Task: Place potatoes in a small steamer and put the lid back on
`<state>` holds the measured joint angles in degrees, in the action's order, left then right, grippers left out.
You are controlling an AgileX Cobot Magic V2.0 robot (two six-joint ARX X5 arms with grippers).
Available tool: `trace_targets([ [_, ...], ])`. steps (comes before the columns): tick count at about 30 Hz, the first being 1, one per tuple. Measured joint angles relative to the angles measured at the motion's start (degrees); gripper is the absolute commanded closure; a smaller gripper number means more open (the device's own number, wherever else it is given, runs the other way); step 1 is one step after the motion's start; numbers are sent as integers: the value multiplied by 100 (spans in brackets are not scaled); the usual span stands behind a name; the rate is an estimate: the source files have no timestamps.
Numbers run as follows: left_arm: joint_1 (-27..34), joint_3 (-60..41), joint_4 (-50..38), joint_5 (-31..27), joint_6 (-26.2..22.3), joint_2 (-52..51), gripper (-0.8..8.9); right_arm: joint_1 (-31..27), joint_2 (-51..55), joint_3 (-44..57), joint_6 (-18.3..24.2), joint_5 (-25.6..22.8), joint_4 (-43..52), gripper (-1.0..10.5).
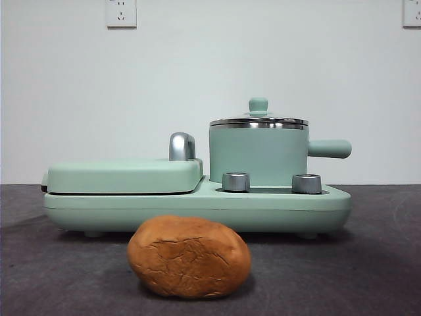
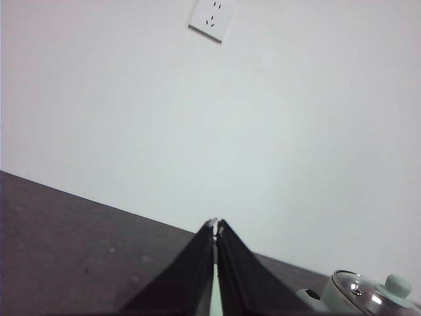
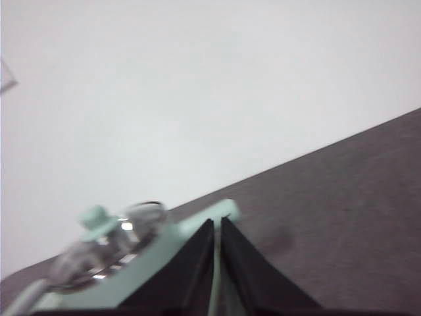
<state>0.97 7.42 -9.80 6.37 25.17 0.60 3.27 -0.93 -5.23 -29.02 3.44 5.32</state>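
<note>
On steamer (image 1: 258, 157) — lid (image 1: 258, 121), contents hidden.

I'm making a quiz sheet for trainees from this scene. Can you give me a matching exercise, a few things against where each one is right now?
Things
1. bread roll
2. lid
3. steel knobs
4. wall sockets

Places
A. on the wall, high up
B. on the appliance base, in front of the pot
C. on the dark table, in front of the appliance
D. closed on top of the small steamer

Pairs: 1-C, 2-D, 3-B, 4-A
</note>
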Motion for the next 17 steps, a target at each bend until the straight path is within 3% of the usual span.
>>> trace_targets([
  [3,0,841,925,175,-415,264,807,0,-256,-684,-37,280,-608,934],
  [6,0,1718,1939,590,-970,754,807,0,-715,-1394,269,614,-1137,934],
  [12,0,2994,3421,1499,-2223,1950,808,0,-1840,-2632,1613,1373,-2026,934],
  [17,-31,3851,3880,1908,-3239,2776,808,0,-2664,-3429,2785,1812,-2481,934],
])
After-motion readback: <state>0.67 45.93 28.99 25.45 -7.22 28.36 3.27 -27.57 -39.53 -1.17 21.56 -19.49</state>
